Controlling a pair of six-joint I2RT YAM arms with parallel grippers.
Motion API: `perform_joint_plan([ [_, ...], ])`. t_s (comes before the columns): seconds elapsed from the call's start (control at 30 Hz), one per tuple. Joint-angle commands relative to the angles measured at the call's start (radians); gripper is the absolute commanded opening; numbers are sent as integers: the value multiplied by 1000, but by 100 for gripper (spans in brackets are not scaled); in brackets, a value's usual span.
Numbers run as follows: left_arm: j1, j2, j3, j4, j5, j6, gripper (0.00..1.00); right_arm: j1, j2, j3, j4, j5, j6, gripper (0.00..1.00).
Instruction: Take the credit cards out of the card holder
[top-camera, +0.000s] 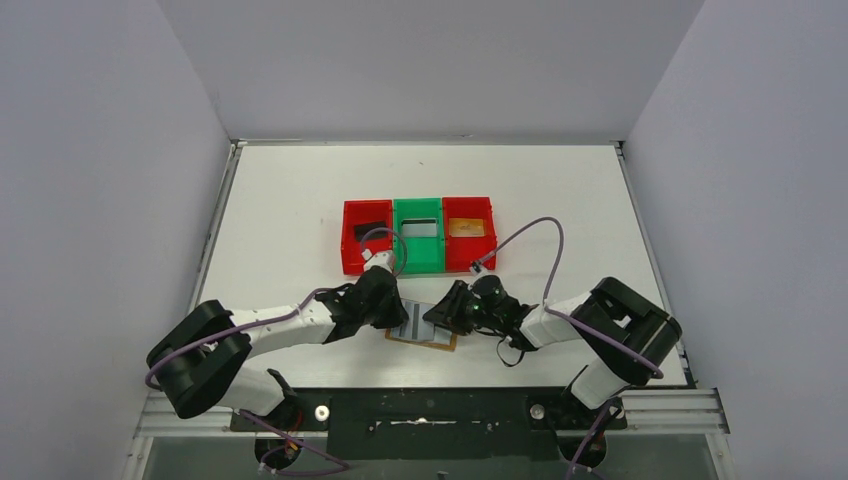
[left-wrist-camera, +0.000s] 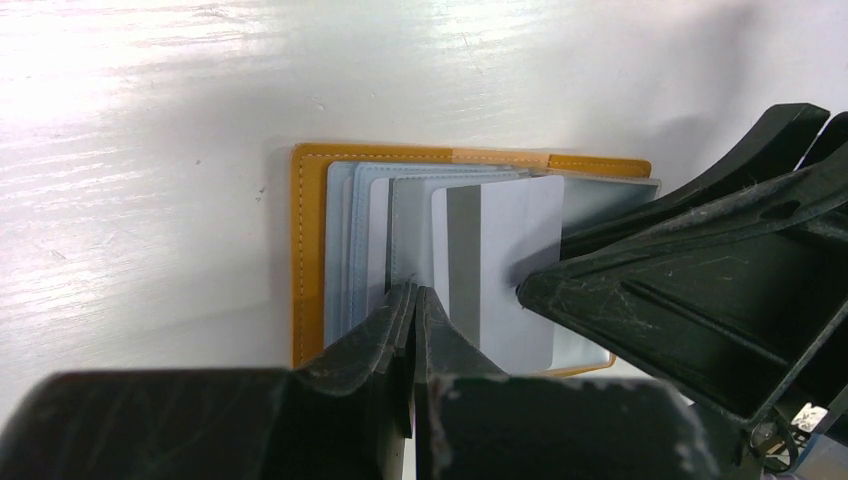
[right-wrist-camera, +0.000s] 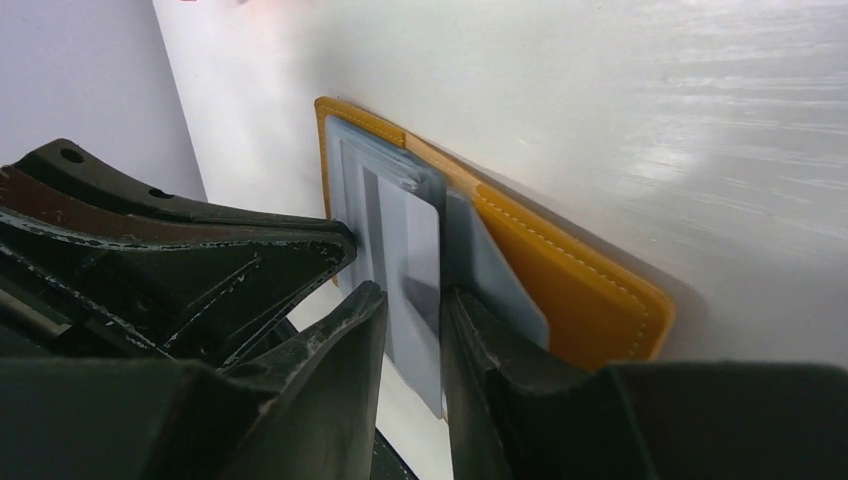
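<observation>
The orange-tan card holder (top-camera: 423, 338) lies open on the table in front of the bins, its pale blue-grey panels (left-wrist-camera: 350, 230) facing up. A pale credit card with a grey stripe (left-wrist-camera: 500, 270) sticks partway out of it. My left gripper (left-wrist-camera: 415, 292) is shut, with its tips resting on the holder's inner panel beside that card. My right gripper (right-wrist-camera: 415, 298) comes in from the right. Its jaws stand slightly open astride the card's (right-wrist-camera: 410, 260) free edge, with a gap showing on one side. In the top view the two grippers (top-camera: 392, 312) (top-camera: 440, 316) meet over the holder.
Three bins stand in a row behind the holder: red (top-camera: 352, 258), green (top-camera: 418, 262) and red (top-camera: 486, 252). The left red bin holds something dark, the right one something tan. The table's near edge and the arm bases lie just in front of the grippers.
</observation>
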Motion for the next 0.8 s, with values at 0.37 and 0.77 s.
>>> perform_joint_plan([
  [0.37,-5,-26,-73,-125,-22,18,0,65,-4,-137,234,125,80,22],
  [0.77,-4,-36,-105,-72,12,10,0,81,64,-109,310,138,115,22],
])
